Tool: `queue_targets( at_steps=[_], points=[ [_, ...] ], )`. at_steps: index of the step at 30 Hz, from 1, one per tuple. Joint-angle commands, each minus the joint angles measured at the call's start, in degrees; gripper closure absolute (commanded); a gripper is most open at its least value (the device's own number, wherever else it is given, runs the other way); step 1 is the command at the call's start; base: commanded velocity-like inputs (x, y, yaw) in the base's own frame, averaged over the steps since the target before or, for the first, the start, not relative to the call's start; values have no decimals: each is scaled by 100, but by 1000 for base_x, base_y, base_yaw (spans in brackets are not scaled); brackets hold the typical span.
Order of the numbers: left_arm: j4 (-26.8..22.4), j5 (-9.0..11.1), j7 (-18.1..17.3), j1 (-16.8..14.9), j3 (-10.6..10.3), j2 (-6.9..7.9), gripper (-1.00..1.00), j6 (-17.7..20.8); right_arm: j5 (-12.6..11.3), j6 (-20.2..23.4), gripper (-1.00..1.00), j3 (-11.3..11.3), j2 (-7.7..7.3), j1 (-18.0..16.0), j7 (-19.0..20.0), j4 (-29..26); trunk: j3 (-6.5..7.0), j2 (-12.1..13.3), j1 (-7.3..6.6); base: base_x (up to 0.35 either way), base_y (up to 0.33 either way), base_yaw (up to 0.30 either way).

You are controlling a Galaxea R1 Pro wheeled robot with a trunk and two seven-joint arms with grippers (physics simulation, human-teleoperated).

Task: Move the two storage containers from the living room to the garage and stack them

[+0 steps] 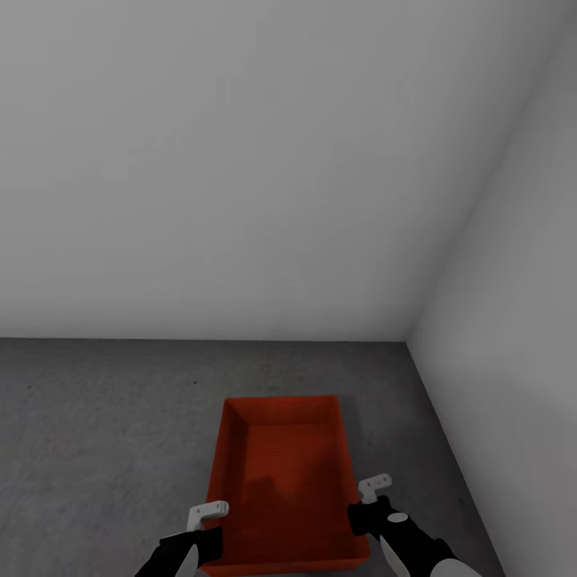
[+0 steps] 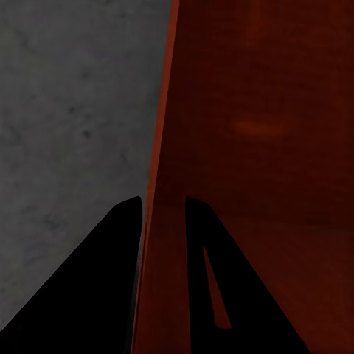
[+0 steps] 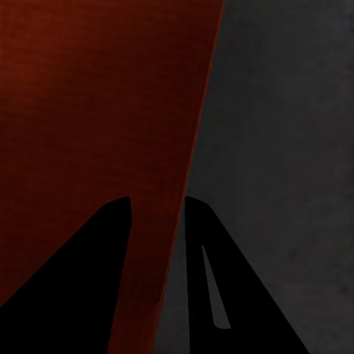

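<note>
Low centre of the head view: red-orange rectangular open-top plastic bin [image 1: 284, 481], over dark grey speckled concrete floor [image 1: 96, 433], near the corner of plain white-grey walls [image 1: 240, 160]. Left gripper [image 1: 207, 521] clenched on its left wall, right gripper [image 1: 362, 503] clenched on its right wall, one finger [image 2: 110, 280] either side.

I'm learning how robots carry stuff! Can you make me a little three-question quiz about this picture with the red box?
1. True or false: the red-orange rectangular open-top storage container has something inside it.
2. Each side wall of the container sits between the fingers of which gripper? A) left gripper alone B) right gripper alone C) both, one per wall
3. Fill in: beneath the container lies a dark grey speckled ____ floor, near a corner of plain white-grey walls.

Key: 1 false; 2 C; 3 concrete.
</note>
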Motion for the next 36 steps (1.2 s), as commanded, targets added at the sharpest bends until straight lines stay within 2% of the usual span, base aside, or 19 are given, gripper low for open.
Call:
queue_targets(
  at_steps=[1, 3, 17, 33, 36],
  points=[
    [10, 141, 59, 5, -62, -6, 100, 28, -3, -4, 100, 67, 261, -3, 132, -135, -4, -2, -1, 0, 0, 0],
    [10, 141, 59, 5, -62, -6, 100, 28, -1, -6, 100, 68, 261, -3, 132, -134, -4, -2, -1, 0, 0, 0],
    [10, 141, 59, 5, -62, -6, 100, 28, 0, -7, 100, 72, 261, -3, 132, -134, -256, -563, 306, 0, 0, 0],
    [10, 141, 59, 5, -64, -8, 100, 28, 0, -7, 100, 69, 261, -3, 132, -134, -256, -563, 306, 0, 0, 0],
    [10, 141, 59, 5, -61, -7, 100, 27, 0, -7, 100, 71, 261, -3, 132, -133, -310, -683, 372, 0, 0, 0]
  ],
)
